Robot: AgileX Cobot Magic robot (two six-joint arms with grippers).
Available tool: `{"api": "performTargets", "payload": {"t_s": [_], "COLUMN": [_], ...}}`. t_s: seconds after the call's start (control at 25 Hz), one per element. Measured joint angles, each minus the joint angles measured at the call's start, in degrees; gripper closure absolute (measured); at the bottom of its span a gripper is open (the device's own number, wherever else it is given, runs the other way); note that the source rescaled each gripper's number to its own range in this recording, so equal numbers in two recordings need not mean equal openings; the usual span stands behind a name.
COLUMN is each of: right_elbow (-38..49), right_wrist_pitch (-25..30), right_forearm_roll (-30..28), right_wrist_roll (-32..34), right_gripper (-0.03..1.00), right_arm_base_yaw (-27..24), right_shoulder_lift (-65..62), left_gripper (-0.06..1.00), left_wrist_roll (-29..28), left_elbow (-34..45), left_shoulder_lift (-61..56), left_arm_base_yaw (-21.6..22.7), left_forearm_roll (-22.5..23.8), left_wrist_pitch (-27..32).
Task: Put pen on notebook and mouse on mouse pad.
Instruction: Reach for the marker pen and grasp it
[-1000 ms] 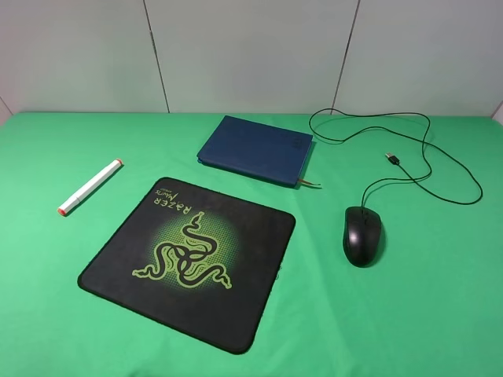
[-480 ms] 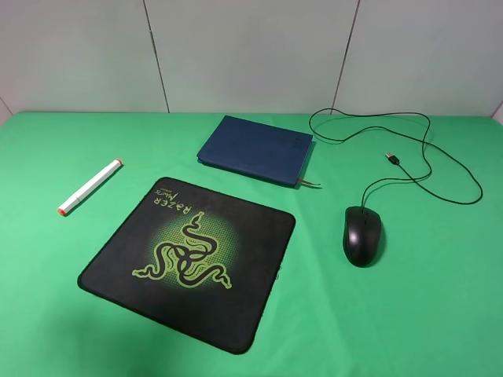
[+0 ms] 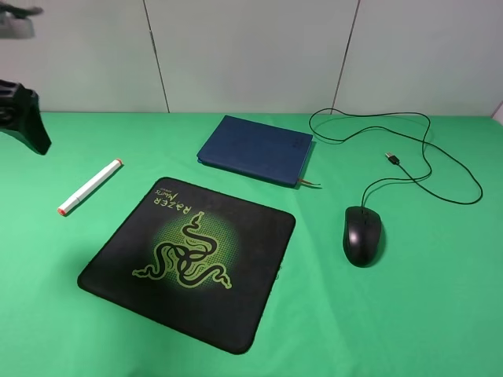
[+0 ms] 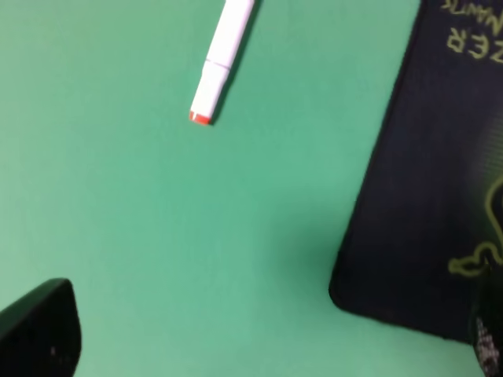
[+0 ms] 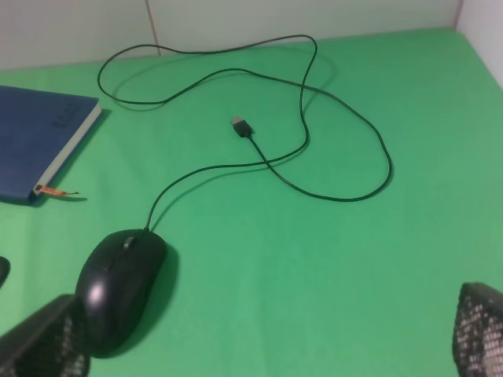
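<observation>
The white pen (image 3: 89, 187) with orange-red caps lies on the green cloth, left of the mouse pad (image 3: 189, 259). Behind the pad rests the navy notebook (image 3: 255, 149). The black mouse (image 3: 363, 234) sits right of the pad, its cable (image 3: 440, 184) looping toward the back. My left gripper (image 4: 263, 345) hovers open above the cloth, with the pen (image 4: 222, 59) and the pad's edge (image 4: 424, 173) ahead of it. My right gripper (image 5: 259, 345) is open and empty high above the table, on the near side of the mouse (image 5: 119, 287). The notebook's corner (image 5: 39, 141) also shows there.
The USB plug (image 3: 392, 159) lies on the cloth at the back right, inside the cable loops, and appears again as the plug (image 5: 240, 126) in the right wrist view. A black part of my left arm (image 3: 22, 118) hangs at the far left edge.
My left arm has come into the exterior view at the far left edge. The pen, notebook, mouse and pad lie where they were.
</observation>
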Motion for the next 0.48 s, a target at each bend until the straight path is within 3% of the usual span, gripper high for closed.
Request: {"api": "performTargets", "payload": {"t_s": [0.48], "right_elbow": [0.0], "right_wrist_pitch": [0.0], "right_forearm_roll": [0.0], "right_wrist_roll": [0.0], "right_gripper": [-0.03], "right_arm_base_yaw": [0.0], "right_shoulder_lift": [0.0], "left_gripper": [-0.05], "left_wrist_roll": [3.28], "left_elbow": [-0.59], "left_shoulder_lift": [15.2], "left_arm_base_yaw": [0.0], "left_forearm_roll": [1.22], "left_wrist_pitch": [-8.82]}}
